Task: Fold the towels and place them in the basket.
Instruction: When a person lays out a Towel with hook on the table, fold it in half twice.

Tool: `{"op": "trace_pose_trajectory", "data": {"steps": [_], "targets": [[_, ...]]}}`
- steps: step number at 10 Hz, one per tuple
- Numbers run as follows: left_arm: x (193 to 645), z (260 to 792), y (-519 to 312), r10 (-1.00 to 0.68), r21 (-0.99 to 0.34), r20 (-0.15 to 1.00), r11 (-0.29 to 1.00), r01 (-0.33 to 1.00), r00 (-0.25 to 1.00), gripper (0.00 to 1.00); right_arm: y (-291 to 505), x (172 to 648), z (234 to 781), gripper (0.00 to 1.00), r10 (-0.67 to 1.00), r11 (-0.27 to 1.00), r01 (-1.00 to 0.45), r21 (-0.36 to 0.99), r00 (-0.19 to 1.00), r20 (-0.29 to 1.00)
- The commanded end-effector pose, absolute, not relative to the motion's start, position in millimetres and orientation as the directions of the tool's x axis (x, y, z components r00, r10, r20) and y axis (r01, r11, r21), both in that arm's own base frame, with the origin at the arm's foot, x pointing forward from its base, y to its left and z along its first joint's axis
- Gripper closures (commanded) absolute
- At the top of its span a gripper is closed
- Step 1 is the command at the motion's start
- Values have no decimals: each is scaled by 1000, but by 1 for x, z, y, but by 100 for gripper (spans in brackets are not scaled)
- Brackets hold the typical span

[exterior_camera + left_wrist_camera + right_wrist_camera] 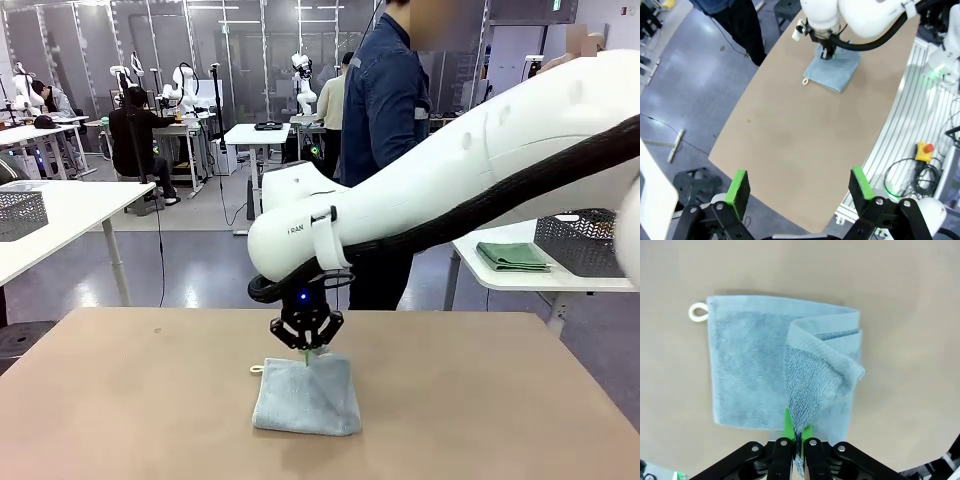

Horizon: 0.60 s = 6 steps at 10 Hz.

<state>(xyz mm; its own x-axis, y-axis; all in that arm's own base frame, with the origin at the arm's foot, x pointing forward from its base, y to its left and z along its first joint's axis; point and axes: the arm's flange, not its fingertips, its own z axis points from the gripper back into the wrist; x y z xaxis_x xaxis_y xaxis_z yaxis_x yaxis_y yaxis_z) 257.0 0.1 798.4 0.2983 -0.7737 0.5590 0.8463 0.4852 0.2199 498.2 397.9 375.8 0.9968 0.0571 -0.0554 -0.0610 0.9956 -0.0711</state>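
Right wrist view: the right gripper (pixel 796 432) has its green pads (pixel 788 424) pressed together on a flap of the pale blue-grey towel (pixel 745 370). The flap rises from the towel's right side up to the claw, and its ribbed hem curls over ahead and to the right. The rest of the cloth lies flat on the tan table (pixel 790 265) directly below and ahead of the claw. It is nearly square, so no long axis is clear. Its edges run about straight ahead and straight across from the claw. The small cream loop (pixel 698 311) sits at the corner far ahead and to the left. Bare tabletop surrounds the towel on every side.

In the front view the right gripper (pixel 310 350) points down over the towel (pixel 305 400), and a person (pixel 385 110) stands beyond the table's far edge. The left gripper (pixel 800 187) hangs with its jaws spread wide, holding nothing, over the table edge (pixel 790 220) and well apart from the towel (pixel 832 70).
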Motion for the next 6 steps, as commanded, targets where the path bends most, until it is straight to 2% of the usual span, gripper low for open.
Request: {"op": "trace_pose_trajectory", "data": {"steps": [1, 2, 3, 4, 5, 6], "targets": [[257, 797, -1, -773, 224, 560, 487, 844, 298, 0, 408, 509, 364, 100, 3, 1000, -5, -14, 990, -138], [257, 797, -1, -773, 224, 560, 487, 844, 298, 0, 412, 510, 360, 100, 5, 999, 0, 33, 990, -143], [257, 797, -1, -773, 224, 560, 487, 844, 298, 0, 414, 510, 357, 86, -4, 997, 15, 76, 990, -138], [257, 797, -1, -773, 224, 560, 487, 844, 298, 0, 414, 509, 355, 77, -3, 995, 18, 97, 990, -144], [257, 797, -1, -773, 224, 560, 487, 844, 298, 0, 413, 508, 354, 53, -13, 992, 30, 126, 991, -133], [257, 797, -1, -773, 224, 560, 487, 844, 298, 0, 411, 507, 353, 36, -22, 989, 39, 143, 992, -123]]}}
